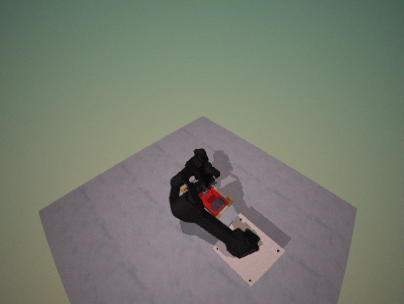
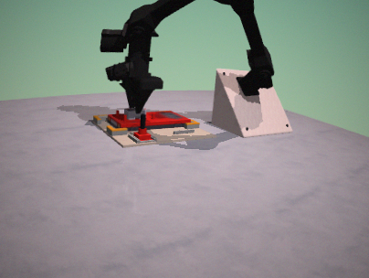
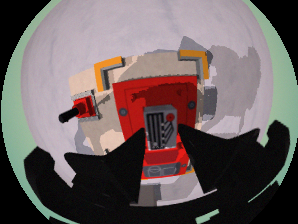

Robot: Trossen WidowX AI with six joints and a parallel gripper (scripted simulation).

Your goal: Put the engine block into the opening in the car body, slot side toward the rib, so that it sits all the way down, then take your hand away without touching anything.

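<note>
Now, at far left of the wrist view, keep clear of the black-handled red fixture [image 3: 85, 107] [image 2: 142, 135]. Just below centre, look for the grey engine block [image 3: 160, 125] [image 2: 132, 112], upright at the opening in the red car body [image 3: 132, 100] [image 2: 175, 120] [image 1: 212, 191]. Check depth and slot direction first, neither being certain from these angles. With jaws still closed on both flanks, part evenly, then lift straight up, without twisting or brushing the block. Toward upper right, avoid the yellow corner bracket [image 3: 194, 53].
</note>
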